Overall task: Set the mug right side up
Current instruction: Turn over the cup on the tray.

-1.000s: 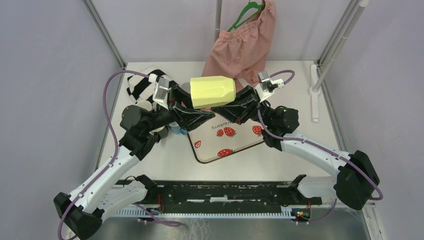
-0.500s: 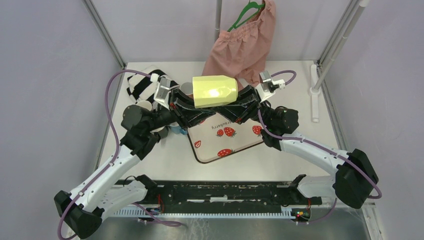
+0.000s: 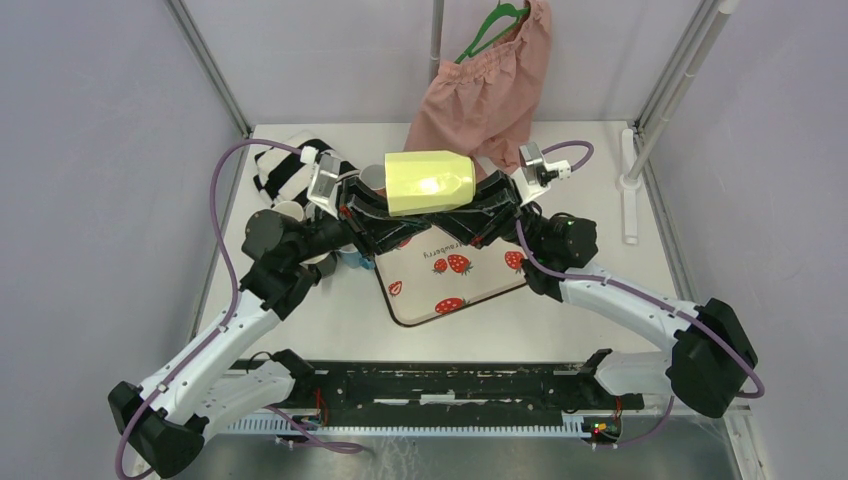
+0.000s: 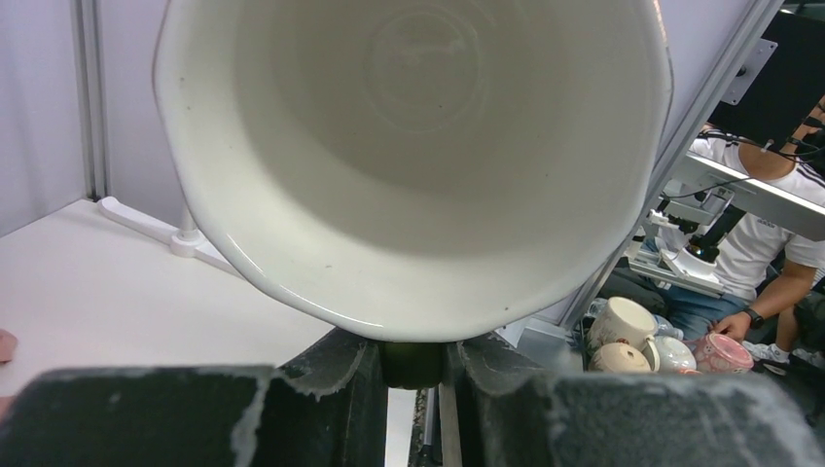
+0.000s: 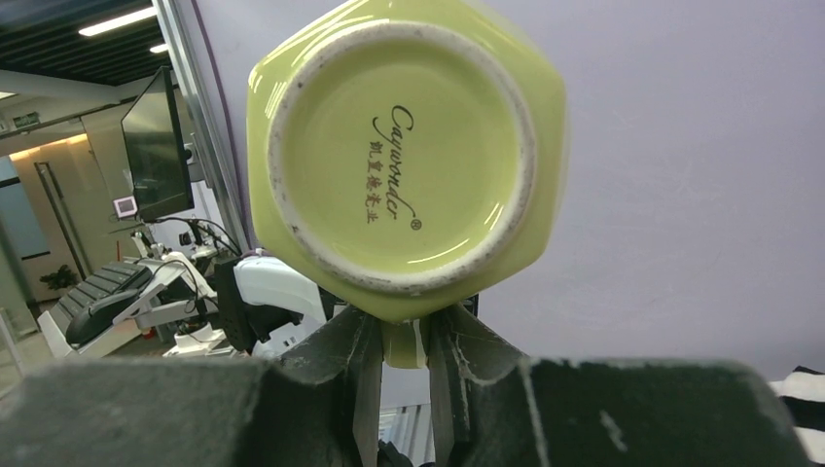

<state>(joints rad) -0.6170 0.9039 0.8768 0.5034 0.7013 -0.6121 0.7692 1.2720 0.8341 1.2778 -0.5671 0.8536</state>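
We hold the mug [image 3: 428,182] on its side between our two grippers. Our right gripper [image 5: 402,355] pinches the handle under the base, which faces that wrist. Our left gripper [image 4: 412,370] is clamped on a green part just under the rim, and the open mouth faces it.

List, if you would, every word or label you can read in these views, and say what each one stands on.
"Caywonder", as far as the script reads, with an ® mark: on the underside of the mug.
Chinese characters under that word, same base: too small to read.
"...rawberry", tiny print on the strawberry mat: its start is hidden and the reading is uncertain.
Nothing else is legible.
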